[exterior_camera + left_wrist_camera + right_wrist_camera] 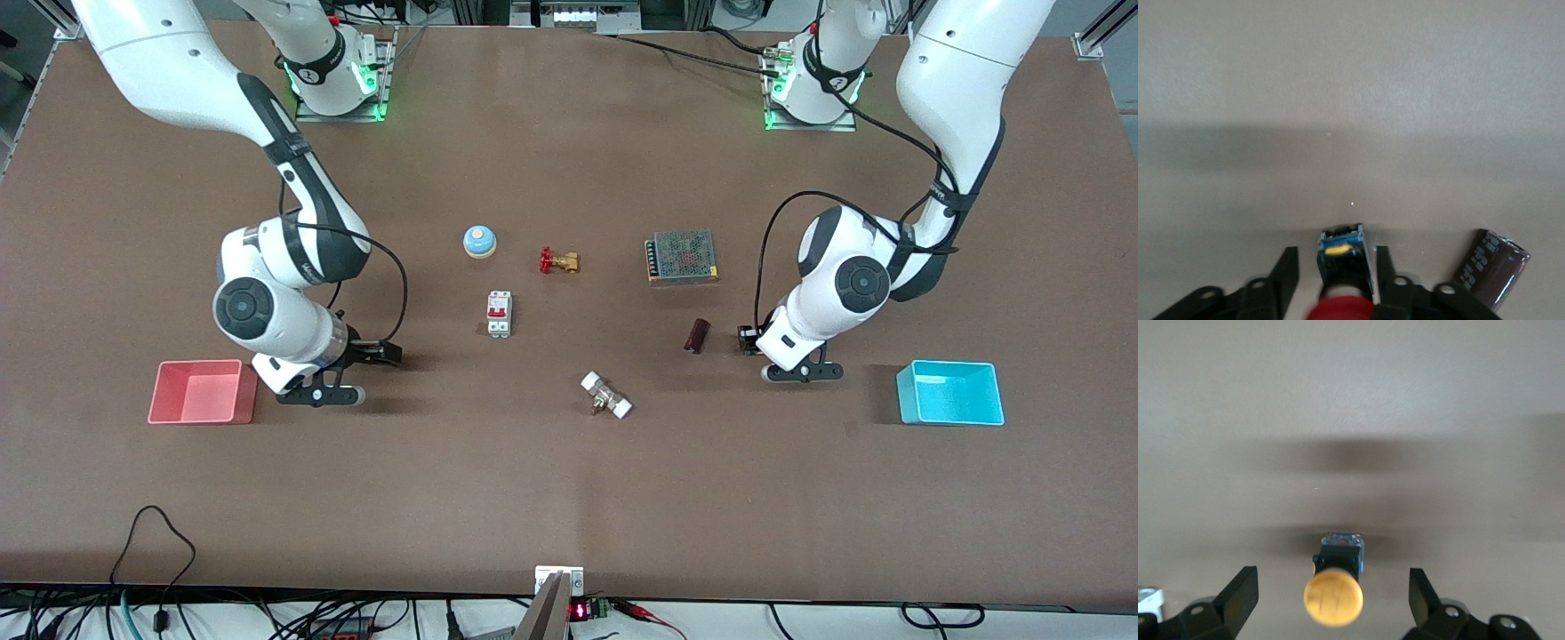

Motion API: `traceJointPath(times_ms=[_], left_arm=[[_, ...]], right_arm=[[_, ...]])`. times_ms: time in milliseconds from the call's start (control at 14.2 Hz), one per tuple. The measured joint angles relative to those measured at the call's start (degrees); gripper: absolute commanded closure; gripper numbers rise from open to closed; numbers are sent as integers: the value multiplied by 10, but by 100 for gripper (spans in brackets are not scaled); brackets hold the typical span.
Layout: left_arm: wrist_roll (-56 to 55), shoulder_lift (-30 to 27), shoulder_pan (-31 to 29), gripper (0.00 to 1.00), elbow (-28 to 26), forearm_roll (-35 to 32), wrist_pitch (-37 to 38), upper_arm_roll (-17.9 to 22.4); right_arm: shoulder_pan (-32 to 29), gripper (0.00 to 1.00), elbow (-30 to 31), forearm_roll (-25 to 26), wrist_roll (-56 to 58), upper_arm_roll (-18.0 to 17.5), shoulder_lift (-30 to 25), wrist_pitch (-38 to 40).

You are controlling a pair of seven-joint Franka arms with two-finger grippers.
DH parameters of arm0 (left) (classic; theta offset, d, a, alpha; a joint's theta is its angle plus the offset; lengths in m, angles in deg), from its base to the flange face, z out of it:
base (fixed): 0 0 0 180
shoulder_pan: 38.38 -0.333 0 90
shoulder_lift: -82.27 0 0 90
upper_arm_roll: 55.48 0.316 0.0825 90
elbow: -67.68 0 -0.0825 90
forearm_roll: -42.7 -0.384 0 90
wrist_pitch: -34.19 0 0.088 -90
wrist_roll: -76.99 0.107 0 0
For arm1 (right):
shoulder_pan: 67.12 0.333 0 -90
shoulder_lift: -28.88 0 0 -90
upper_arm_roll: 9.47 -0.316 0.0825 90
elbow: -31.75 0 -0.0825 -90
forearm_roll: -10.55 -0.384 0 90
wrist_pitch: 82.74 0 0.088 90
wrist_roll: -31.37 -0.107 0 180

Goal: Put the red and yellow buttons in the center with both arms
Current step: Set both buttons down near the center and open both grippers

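Tools sit low over the brown tabletop (569,480), one at each end. The left tool (749,340) is down near the cyan bin (949,392), at the left arm's end. Its two fingers (1286,273) stand on each side of the red button (1343,280), and they look like they have not pressed onto it yet. This button has a round red cap and a dark body with a blue edge. It lies on the tabletop just beside a dark brown can (697,335).

The right tool (384,354) is down near the pink bin (203,392), at the right arm's end. Its fingers (1241,597) are spread wide apart. The yellow button (1335,587) lies between them on the tabletop, touching neither finger.

In the middle part of the tabletop are a blue bell (479,240), a brass valve (559,261), a white switch (499,314), a grey mesh box (682,257) and a white-ended fitting (606,395).
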Motion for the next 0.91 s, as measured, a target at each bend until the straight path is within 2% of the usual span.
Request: traceJointPath(times_ms=[211, 491, 772, 912], left_arm=[[1, -25, 0, 0, 8, 0, 27, -1], [10, -89, 0, 0, 48, -1, 146, -4], [61, -119, -1, 0, 187, -1, 330, -4], [67, -120, -2, 0, 246, -1, 381, -3]], right_arm=[[-35, 0, -11, -16, 29, 2, -58, 59], [-63, 0, -15, -23, 67, 16, -146, 144], [-65, 0, -27, -23, 85, 51, -239, 274], [-65, 0, -30, -25, 90, 60, -268, 318]])
